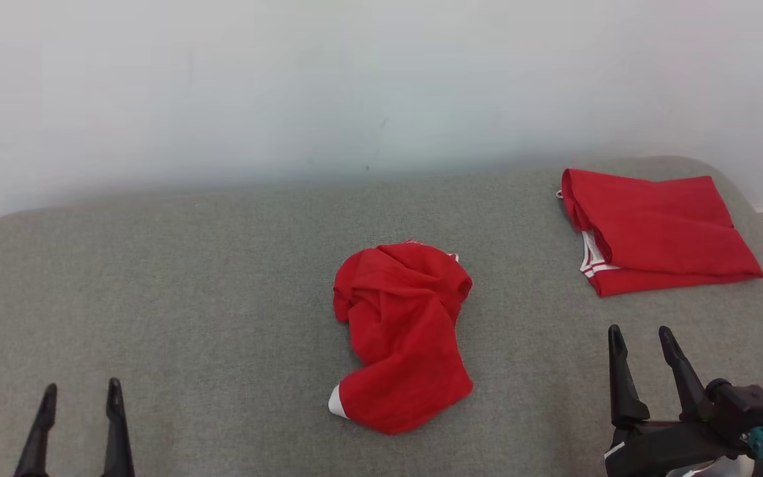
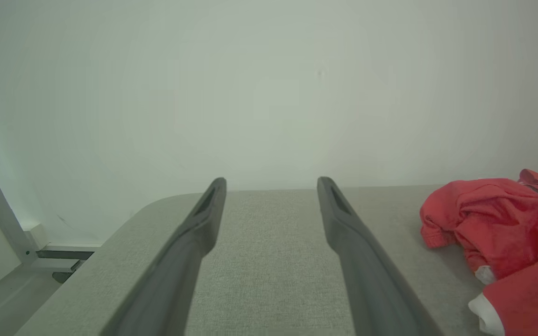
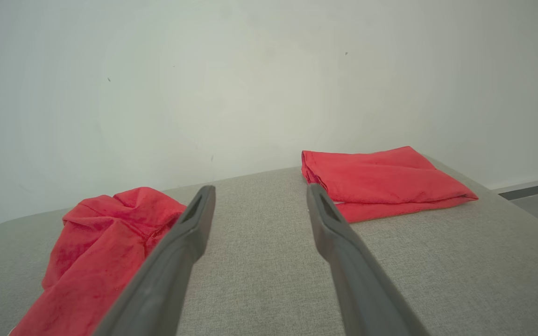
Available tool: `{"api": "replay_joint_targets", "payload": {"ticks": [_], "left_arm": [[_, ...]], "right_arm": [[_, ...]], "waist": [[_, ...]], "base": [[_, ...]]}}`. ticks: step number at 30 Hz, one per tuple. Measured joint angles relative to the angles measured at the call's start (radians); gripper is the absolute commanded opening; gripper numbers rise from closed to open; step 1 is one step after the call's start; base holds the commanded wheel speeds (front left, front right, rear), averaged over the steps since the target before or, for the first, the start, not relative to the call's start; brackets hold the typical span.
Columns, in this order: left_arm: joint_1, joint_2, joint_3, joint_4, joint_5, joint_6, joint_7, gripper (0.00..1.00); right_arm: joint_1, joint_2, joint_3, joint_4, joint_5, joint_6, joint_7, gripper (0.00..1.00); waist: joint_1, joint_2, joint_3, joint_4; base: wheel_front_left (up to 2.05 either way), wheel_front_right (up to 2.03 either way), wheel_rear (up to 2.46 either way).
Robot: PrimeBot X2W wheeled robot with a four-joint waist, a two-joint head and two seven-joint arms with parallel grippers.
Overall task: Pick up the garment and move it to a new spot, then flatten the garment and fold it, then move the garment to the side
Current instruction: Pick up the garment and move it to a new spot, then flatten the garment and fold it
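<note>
A crumpled red garment (image 1: 403, 334) with a bit of white trim lies in a heap at the middle of the grey fabric surface (image 1: 222, 285). It also shows at the right of the left wrist view as the garment (image 2: 502, 233) and at the lower left of the right wrist view as the garment (image 3: 96, 247). My left gripper (image 1: 81, 392) stands open at the lower left, well clear of the heap, also seen as the left gripper (image 2: 271, 184). My right gripper (image 1: 640, 334) stands open at the lower right, empty, seen again as the right gripper (image 3: 259, 191).
A second red garment (image 1: 653, 228), folded flat with white striped trim, lies at the back right corner, also seen as the folded garment (image 3: 381, 182). A pale wall (image 1: 355, 86) rises behind the surface. Floor and a metal frame (image 2: 3, 219) lie past the left edge.
</note>
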Motion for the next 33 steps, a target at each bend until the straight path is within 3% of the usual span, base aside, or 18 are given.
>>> {"api": "replay_joint_targets", "payload": {"ticks": [5,13,33], "left_arm": [[0.003,0.017,-0.012,0.036,0.022,-0.015,0.002,1.00],[0.000,0.042,-0.031,0.001,0.058,0.008,0.072,1.00],[0.010,0.029,0.008,-0.009,-0.033,0.010,0.053,1.00]], "right_arm": [[0.004,0.000,-0.003,-0.002,-0.001,0.000,0.009,1.00],[0.011,0.000,-0.003,-0.014,-0.009,0.000,0.028,1.00],[0.025,0.000,0.015,-0.028,-0.016,0.000,0.046,1.00]], "waist": [[0.0000,0.0000,-0.008,0.012],[0.0001,0.0000,-0.020,0.033],[0.0001,0.0000,-0.020,0.043]], "base": [[0.00,0.00,0.00],[0.00,0.00,0.00],[0.00,0.00,0.00]]}}
